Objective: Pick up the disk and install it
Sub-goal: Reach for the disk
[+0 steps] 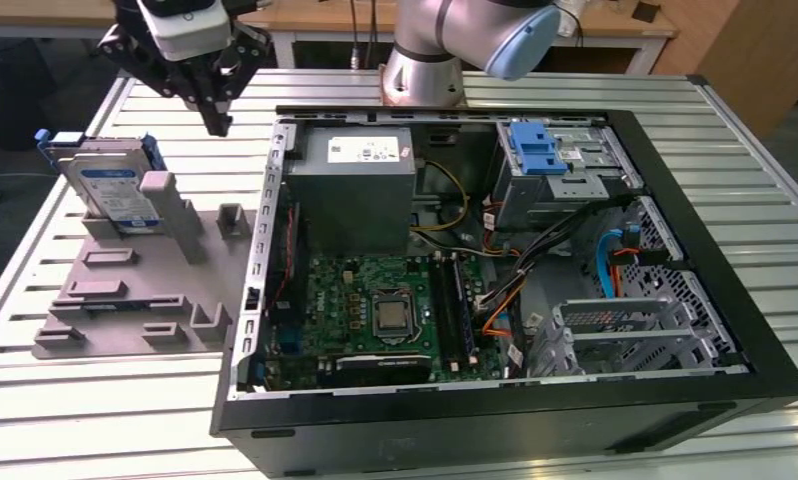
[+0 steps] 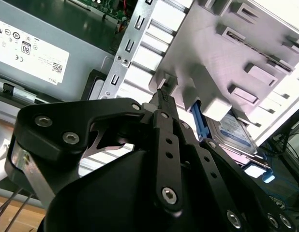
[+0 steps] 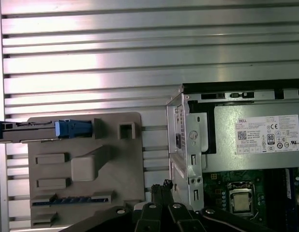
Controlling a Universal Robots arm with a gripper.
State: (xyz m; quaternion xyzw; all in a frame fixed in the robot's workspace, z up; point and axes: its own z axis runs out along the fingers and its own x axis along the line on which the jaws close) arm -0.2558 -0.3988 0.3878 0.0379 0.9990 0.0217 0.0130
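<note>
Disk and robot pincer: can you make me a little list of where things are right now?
disk: standing on edge in the grey holder, outside the computer case
pincer: shut, empty, above the gap between holder and case
blue bracket: inside the case
installed yet: no

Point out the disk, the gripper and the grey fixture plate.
disk [image 1: 115,192]: exterior view, on its printed label.
gripper [image 1: 216,124]: exterior view, at its closed fingertips.
grey fixture plate [image 1: 159,276]: exterior view, on a bare flat part.
</note>
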